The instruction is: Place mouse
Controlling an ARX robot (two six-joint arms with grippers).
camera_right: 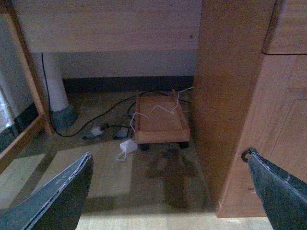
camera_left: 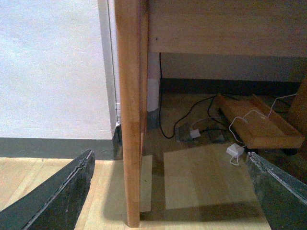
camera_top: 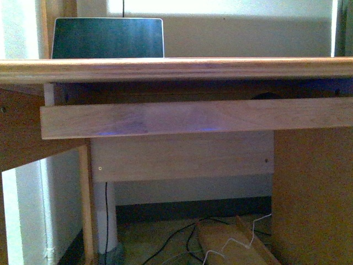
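A small dark rounded shape point(camera_top: 268, 95) shows just above the front board of the pull-out tray point(camera_top: 193, 117) under the desk top; it may be the mouse, but only its top shows. My left gripper point(camera_left: 168, 194) is open and empty, low over the wooden floor beside the desk's left leg point(camera_left: 130, 115). My right gripper point(camera_right: 168, 191) is open and empty, low in front of the desk's knee space, next to the right cabinet point(camera_right: 240, 96). Neither arm shows in the front view.
A laptop point(camera_top: 107, 37) stands open on the desk top point(camera_top: 176, 69) at the back left. Under the desk are a wheeled wooden stand point(camera_right: 160, 122), black and white cables and a white adapter point(camera_right: 128, 146). A wall point(camera_left: 53, 67) is left of the desk.
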